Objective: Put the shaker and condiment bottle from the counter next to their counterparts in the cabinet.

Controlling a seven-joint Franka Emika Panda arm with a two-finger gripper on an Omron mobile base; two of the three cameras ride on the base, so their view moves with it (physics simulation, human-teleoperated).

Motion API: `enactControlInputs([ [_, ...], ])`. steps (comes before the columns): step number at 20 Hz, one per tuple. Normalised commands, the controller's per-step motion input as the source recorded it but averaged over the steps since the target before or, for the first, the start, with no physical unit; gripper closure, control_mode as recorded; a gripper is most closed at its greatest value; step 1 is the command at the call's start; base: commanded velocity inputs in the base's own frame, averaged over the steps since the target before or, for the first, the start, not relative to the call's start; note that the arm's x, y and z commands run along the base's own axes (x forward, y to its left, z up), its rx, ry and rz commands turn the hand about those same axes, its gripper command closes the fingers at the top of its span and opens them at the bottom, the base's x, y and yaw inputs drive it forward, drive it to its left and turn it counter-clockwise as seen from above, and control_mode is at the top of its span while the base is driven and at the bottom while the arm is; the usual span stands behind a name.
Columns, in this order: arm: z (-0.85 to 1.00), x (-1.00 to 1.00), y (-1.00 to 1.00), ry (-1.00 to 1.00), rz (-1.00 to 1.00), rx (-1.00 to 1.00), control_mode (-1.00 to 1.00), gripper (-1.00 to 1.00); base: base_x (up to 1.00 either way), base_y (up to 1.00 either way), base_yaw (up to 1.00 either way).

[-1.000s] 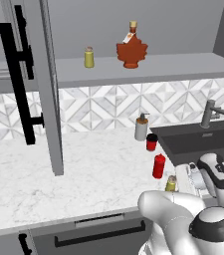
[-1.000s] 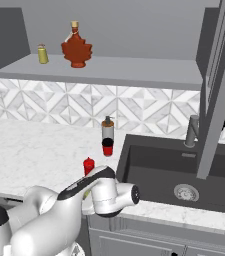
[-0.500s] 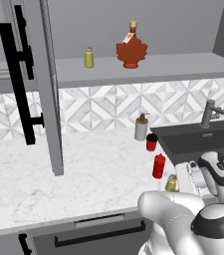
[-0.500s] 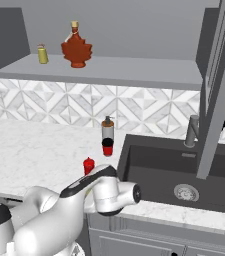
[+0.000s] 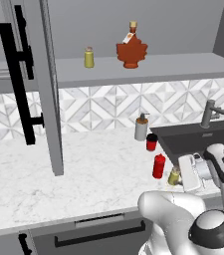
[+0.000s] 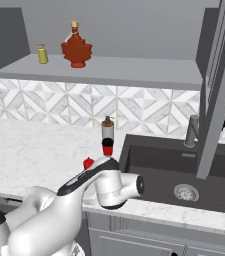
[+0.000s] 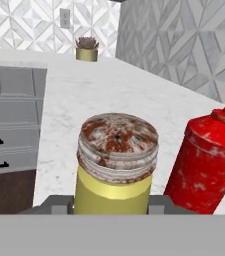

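In the hand view the shaker point(image 7: 115, 165), yellow-green with a speckled tan cap, stands upright between my gripper point(image 7: 112, 204) fingers, which are shut on its body. The red condiment bottle point(image 7: 209, 155) stands just beside it on the marble counter point(image 7: 109, 95). From the left base view, the condiment bottle point(image 5: 159, 166) sits near the counter's front edge with the gripper point(image 5: 179, 177) lifting the shaker. The counterparts, a second shaker point(image 5: 88, 58) and the maple-leaf bottle point(image 5: 131, 50), stand on the cabinet shelf point(image 5: 183, 67).
A grey soap pump point(image 5: 141, 127) and a short red cup point(image 5: 152, 142) stand behind the bottles. The dark sink point(image 6: 184, 175) with its faucet point(image 5: 210, 112) lies to the right. An open cabinet door point(image 5: 46, 84) hangs left, and another door point(image 6: 219, 85) hangs right.
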Motion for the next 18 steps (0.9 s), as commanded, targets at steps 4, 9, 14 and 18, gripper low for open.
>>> enactControlInputs([
  [4, 0.42, -0.04, 0.03, 0.04, -0.07, 0.0, -1.0, 1.0, 0.0, 0.0, 0.0],
  [9, 0.51, -0.06, 0.03, 0.02, -0.07, 0.0, -1.0, 1.0, 0.0, 0.0, 0.0],
  [14, 0.57, -0.04, 0.08, 0.0, -0.04, 0.0, -1.0, 1.0, 0.0, 0.0, 0.0],
  [18, 0.65, 0.0, 0.19, -0.02, 0.0, 0.0, -1.0, 1.0, 0.0, 0.0, 0.0],
])
